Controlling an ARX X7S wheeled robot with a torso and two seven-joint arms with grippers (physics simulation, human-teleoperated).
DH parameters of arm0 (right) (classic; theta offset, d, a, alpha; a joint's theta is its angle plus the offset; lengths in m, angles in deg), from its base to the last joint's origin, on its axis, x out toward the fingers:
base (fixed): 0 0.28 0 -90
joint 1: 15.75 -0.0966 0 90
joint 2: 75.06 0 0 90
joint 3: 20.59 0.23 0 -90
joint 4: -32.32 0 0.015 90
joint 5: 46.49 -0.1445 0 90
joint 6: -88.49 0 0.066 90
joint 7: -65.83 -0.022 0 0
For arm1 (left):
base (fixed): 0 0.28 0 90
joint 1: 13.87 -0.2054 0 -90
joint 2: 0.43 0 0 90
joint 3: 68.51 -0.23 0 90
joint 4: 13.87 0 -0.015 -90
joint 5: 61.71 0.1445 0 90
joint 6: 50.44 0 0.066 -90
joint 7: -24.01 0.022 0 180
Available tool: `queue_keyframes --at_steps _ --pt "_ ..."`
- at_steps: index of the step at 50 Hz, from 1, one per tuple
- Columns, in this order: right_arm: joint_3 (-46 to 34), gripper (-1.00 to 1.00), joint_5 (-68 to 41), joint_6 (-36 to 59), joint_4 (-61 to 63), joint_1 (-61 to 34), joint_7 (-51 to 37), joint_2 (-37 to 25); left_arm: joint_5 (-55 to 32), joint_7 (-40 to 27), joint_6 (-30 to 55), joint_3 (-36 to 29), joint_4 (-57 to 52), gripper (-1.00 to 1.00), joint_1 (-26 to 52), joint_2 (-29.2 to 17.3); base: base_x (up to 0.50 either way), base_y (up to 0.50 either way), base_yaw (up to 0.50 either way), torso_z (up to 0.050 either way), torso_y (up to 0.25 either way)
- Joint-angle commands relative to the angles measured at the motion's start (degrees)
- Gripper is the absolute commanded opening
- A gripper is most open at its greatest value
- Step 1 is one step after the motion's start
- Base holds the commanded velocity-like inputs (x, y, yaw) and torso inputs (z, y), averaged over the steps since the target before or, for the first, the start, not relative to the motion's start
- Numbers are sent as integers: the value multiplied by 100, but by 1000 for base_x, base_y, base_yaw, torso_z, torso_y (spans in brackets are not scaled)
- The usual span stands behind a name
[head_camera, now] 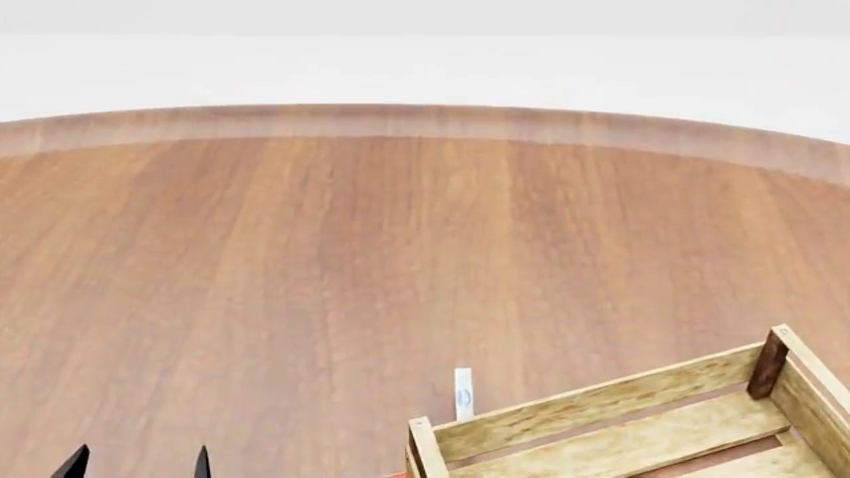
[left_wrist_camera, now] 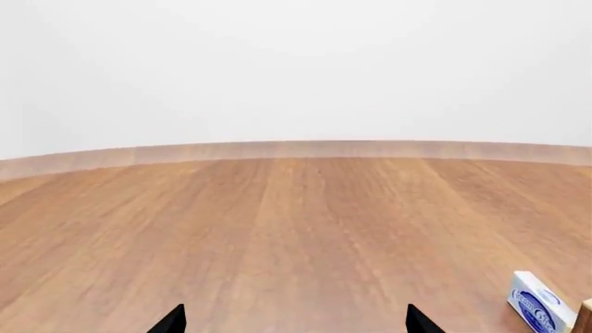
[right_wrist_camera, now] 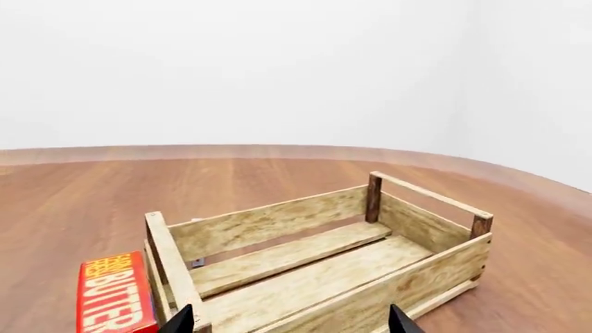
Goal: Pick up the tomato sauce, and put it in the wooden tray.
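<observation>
Wood-grain counter (head_camera: 332,259) fills the head view, its curved far edge seen against a white wall; wide bare surface is shown ahead and to the left. Wooden tray (right_wrist_camera: 324,263) is seen near the right claw (right_wrist_camera: 288,320): light slatted crate, low sides, darker posts at the far corners, nothing visible inside. Red butter box (right_wrist_camera: 113,295) stands just beside the tray's end wall. A small white-and-blue box (left_wrist_camera: 536,302) lies near the tray's far side. Tomato sauce is not seen in any view. Left claw (left_wrist_camera: 296,320) and right claw are both spread, nothing gripped
</observation>
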Motion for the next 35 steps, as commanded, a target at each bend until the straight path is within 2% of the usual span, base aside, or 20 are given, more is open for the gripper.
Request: queue_keyframes --at_steps 1,10,18,35 --pt "-138 100 -96 36 -69 -4 -76 -86 -27 -32 -11 -32 11 100 10 -24 0 0 0 0 0" --pt "-211 100 -195 289 146 75 -123 -178 -43 -75 18 -53 -21 100 10 -47 0 0 0 0 0" --pt "-165 100 -597 -307 45 163 -441 -241 -58 -111 32 -73 -54 100 0 -64 0 0 0 0 0" --pt "-357 100 -750 -369 -115 -1 -591 -358 -86 -143 3 -127 -18 100 24 -92 0 0 0 0 0"
